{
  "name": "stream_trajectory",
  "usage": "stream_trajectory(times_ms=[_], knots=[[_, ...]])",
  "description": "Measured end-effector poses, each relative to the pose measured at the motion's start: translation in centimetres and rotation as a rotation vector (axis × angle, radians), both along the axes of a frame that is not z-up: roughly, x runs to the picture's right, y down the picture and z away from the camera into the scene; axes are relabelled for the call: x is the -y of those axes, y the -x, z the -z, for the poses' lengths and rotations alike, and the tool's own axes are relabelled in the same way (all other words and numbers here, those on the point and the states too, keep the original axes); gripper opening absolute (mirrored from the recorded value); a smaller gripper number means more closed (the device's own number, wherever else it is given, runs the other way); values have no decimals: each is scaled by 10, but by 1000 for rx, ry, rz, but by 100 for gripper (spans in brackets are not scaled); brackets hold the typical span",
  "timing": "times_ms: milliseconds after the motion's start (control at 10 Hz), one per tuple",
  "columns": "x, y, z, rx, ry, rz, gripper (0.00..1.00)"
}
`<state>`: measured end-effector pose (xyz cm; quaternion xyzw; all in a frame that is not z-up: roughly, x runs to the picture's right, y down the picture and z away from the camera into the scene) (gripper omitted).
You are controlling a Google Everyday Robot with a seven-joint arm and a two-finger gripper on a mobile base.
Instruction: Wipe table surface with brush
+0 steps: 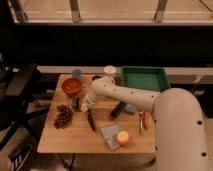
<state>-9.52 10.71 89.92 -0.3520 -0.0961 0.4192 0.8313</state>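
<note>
brush (pixel 91 121), pincer (pixel 84 107) at its top end, arm outstretched leftward, grip unclear

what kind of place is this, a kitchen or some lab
Probably a lab test area, not a kitchen: a small wooden table set with grapes, a red bowl and a green tray, the gripper at the top end of the brush.

Over the table surface (pixel 75 137), the gripper is at the top end of the brush (pixel 91 121) right of the grapes (pixel 63 115), before the bowl (pixel 71 86), grip unclear.
</note>
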Motion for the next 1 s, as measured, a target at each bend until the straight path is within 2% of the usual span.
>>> stream_trajectory(times_ms=[300,500,800,1000], knots=[[29,-53,-8,-15,-54,19,0],[42,-66,-9,2,-86,39,0],[54,-50,-9,50,-115,76,0],[51,-10,-7,93,-112,99,0]])
